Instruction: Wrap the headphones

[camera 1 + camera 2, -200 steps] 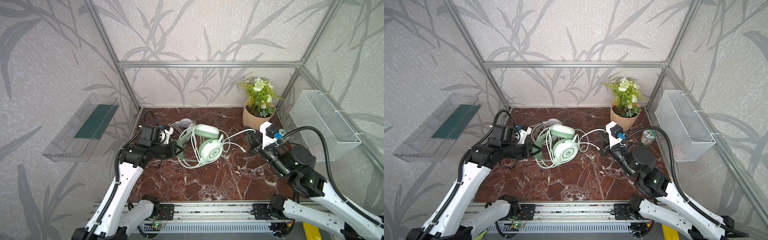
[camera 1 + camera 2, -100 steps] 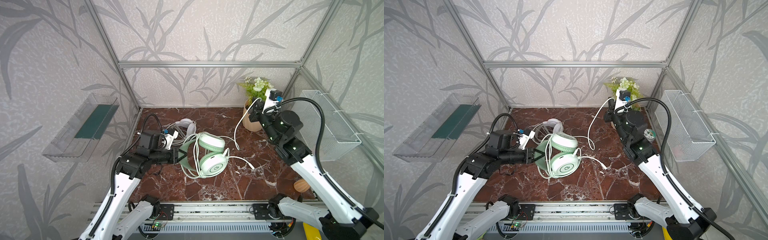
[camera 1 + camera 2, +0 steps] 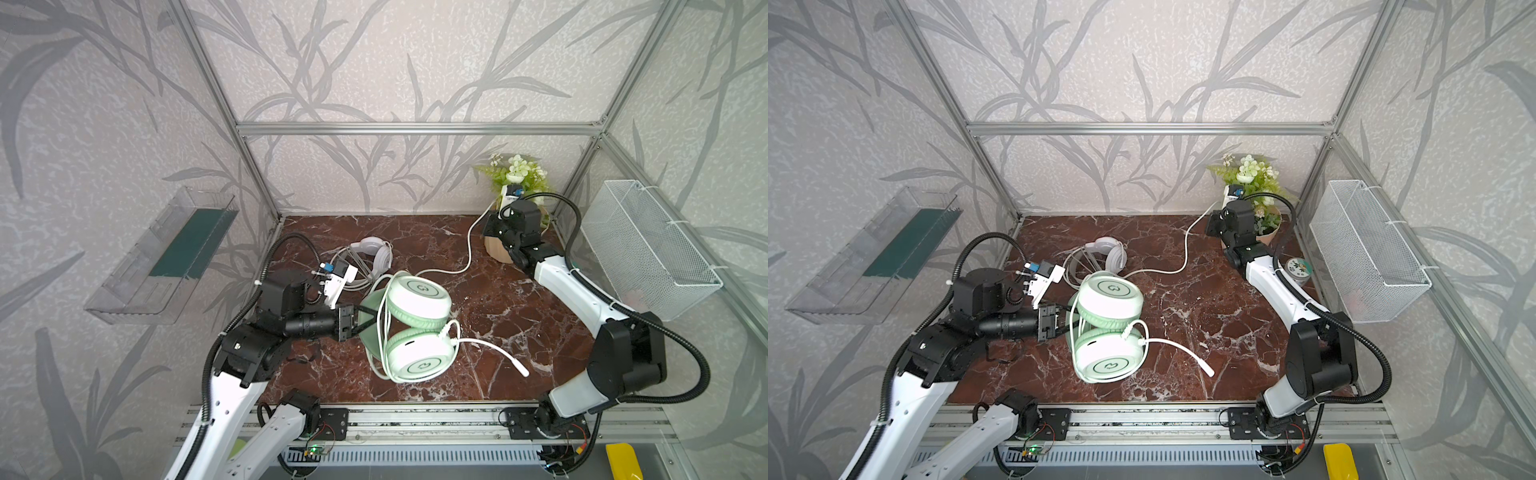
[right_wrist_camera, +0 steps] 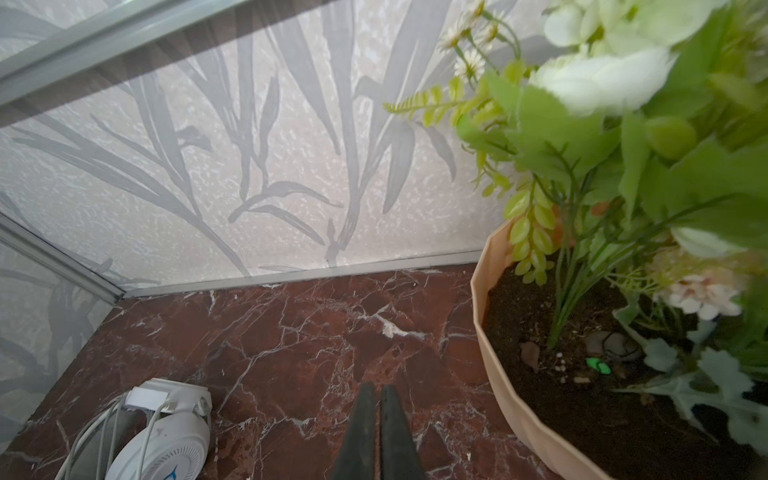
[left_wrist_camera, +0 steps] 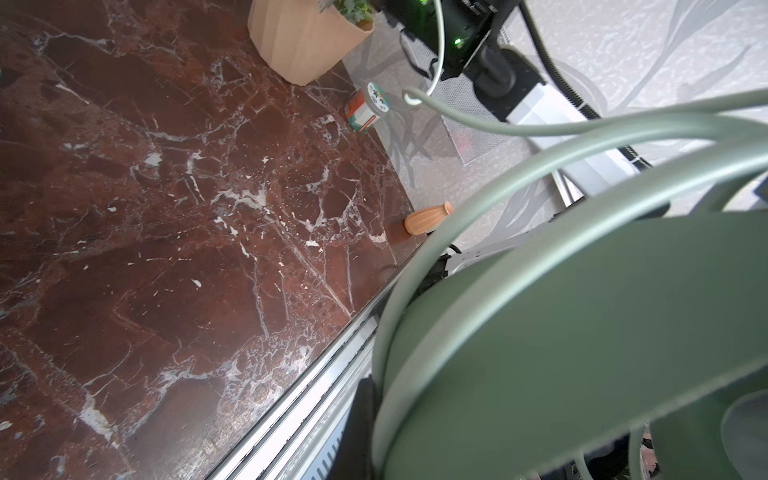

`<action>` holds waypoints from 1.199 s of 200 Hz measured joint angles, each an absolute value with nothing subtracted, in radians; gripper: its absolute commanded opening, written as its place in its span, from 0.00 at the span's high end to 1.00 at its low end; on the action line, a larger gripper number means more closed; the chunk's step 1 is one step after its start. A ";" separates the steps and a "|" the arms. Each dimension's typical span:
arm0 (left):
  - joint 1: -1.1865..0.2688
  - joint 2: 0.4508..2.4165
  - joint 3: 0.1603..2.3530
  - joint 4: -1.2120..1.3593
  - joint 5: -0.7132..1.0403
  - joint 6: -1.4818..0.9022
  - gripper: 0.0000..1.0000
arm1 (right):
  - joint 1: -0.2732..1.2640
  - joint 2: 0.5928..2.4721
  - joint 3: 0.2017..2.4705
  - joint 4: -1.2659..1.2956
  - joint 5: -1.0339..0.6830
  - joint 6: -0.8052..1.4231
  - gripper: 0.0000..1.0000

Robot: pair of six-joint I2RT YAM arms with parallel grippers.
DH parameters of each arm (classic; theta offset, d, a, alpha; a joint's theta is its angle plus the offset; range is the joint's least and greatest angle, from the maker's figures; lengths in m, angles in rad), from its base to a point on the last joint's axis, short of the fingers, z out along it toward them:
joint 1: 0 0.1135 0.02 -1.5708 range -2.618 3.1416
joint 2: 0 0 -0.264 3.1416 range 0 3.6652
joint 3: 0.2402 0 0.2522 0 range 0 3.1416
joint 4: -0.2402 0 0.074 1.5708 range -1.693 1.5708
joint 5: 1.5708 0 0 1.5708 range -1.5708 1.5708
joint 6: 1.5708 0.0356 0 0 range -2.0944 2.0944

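Note:
The pale mint headphones hang folded over the middle of the table, ear cups stacked and cable looped around them. My left gripper is shut on their headband. Their thin cable rises to my right gripper, which is raised beside the flowerpot with its jaws shut. The cable cannot be seen between the fingers in the right wrist view. The white headphones lie at the back left, cable bundled around them.
A flowerpot stands at the back right, touching distance from my right gripper. A small tin and a little clay vase sit along the right edge. A wire basket and a clear tray hang on the side walls.
My right arm has swung from the middle right up to the back by the flowerpot, drawing the cable out. My left gripper has brought the mint headphones forward and turned them.

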State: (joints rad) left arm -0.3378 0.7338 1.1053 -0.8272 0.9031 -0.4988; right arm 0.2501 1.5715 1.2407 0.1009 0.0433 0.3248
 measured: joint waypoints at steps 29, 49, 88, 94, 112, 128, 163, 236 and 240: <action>-0.338 0.709 1.185 -0.777 0.936 -0.561 1.00 | 0.279 1.567 1.158 0.135 0.046 0.346 1.00; -0.338 0.714 1.245 -0.717 0.951 -0.611 1.00 | 0.346 1.550 1.063 0.150 0.089 0.327 1.00; -0.338 0.750 1.317 -0.585 0.976 -0.712 1.00 | 0.471 1.534 0.939 0.130 0.153 0.321 0.89; -0.338 0.759 1.324 -0.576 0.977 -0.721 1.00 | 0.473 1.520 0.916 0.126 0.158 0.323 0.79; -0.338 0.786 1.343 -0.580 0.970 -0.737 1.00 | 0.469 1.449 0.852 0.107 0.164 0.332 0.50; -0.339 0.823 1.384 -0.643 0.943 -0.737 1.00 | 0.468 1.333 0.786 0.102 0.151 0.354 0.46; -0.338 0.888 1.403 -0.775 0.887 -0.738 1.00 | 0.520 1.070 0.596 0.183 0.076 0.385 0.40; -0.349 0.994 1.393 -1.004 0.755 -0.707 1.00 | 0.587 0.896 0.403 0.365 -0.103 0.359 0.31; -0.350 0.998 1.393 -1.011 0.749 -0.707 1.00 | 0.599 0.903 0.403 0.385 -0.112 0.353 0.32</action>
